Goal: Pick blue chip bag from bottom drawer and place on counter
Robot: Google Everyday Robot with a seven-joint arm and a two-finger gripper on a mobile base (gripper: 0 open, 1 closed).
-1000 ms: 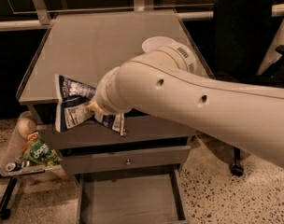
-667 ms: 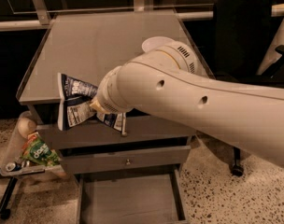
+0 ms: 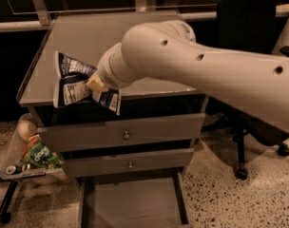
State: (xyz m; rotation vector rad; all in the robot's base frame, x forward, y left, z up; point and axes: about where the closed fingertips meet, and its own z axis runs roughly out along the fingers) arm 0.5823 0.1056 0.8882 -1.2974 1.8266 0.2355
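The jaws, mostly hidden by the arm [image 3: 206, 65], appear clamped on the blue chip bag [image 3: 71, 82] above the front edge of the worktop [image 3: 101, 37]; the bottom drawer [image 3: 130, 203] lies open below them.

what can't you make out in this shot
All in the camera view:
1. The gripper, at the front left edge of the counter and shut on the blue chip bag: mostly hidden behind the arm.
2. The bag's print: too small to read.
3. Whether the bag touches the counter: cannot tell.
4. The bottom drawer: its front is cut off by the lower edge.
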